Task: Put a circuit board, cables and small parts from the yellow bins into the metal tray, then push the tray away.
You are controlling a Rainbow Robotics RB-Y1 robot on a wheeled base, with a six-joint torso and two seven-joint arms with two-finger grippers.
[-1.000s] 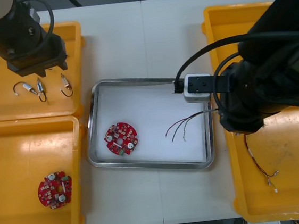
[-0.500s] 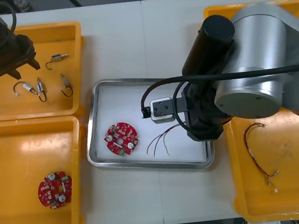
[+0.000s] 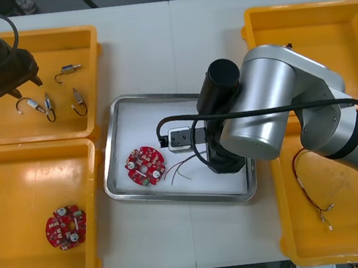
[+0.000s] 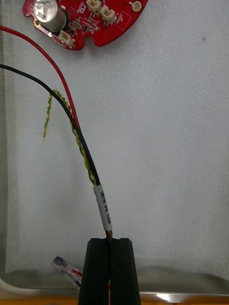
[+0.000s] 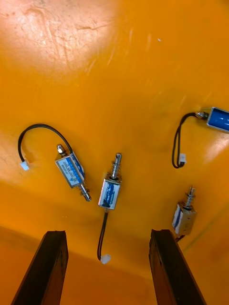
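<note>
A: Front view first. Where is the cable?

B: The cable (image 3: 181, 170) is held above the white floor of the metal tray (image 3: 113, 174), mid-worktop (image 3: 176, 44). Its loose ends are just beside the round red circuit board (image 3: 145, 165), and the right arm (image 3: 260, 112) hangs over its other end. The left hand (image 3: 25, 86) hovers over the far left yellow bin (image 3: 92, 72), near the small metal parts (image 3: 48, 104).

A: Right wrist view?

B: The right hand (image 4: 109, 243) is pinched tight on the cable just under its white label (image 4: 103, 206), where the black, red and twisted yellow-green wires run bundled. A clear plug (image 4: 66, 268) lies beside the fingers (image 4: 98, 271). I judge the cable light and limp. Past the label the strands splay and will flop where they fall, so the labelled stretch is the sound hold.

A: Left wrist view?

B: The left hand is spread wide and holds nothing, with four parts on the bin floor beyond its fingers. They look hard, smooth and dense for their size, each with a thin pin and a floppy black lead. I'd take the middle part (image 5: 110, 190) across its boxy blue-labelled body. The lead or pin would likely slip or swing.
</note>
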